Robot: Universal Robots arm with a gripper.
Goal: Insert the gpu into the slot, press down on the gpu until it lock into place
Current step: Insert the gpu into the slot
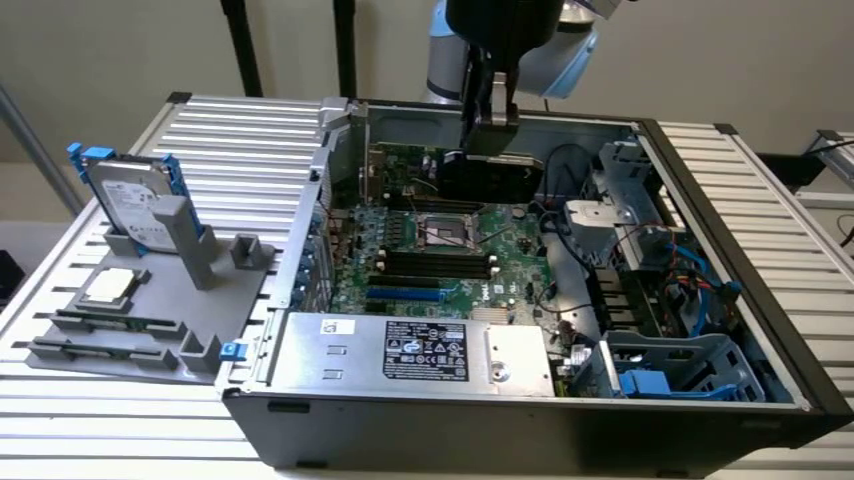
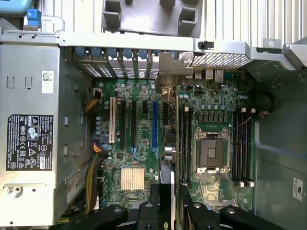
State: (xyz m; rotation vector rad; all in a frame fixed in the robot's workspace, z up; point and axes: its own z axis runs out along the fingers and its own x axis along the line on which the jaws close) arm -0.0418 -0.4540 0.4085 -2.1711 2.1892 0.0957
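Hand [image 1: 490, 135] gripped the gpu [image 1: 490, 176] by its upper edge, upright above the motherboard [image 1: 395, 232], well apart from the blue slot [image 1: 404, 296]. The card looked stiff, light and fragile, best held by its shroud edges.

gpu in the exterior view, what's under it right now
The gpu, held in the pincer, hangs over the green motherboard near the cpu socket. The board right beneath it is covered; the blue slot lies bare.
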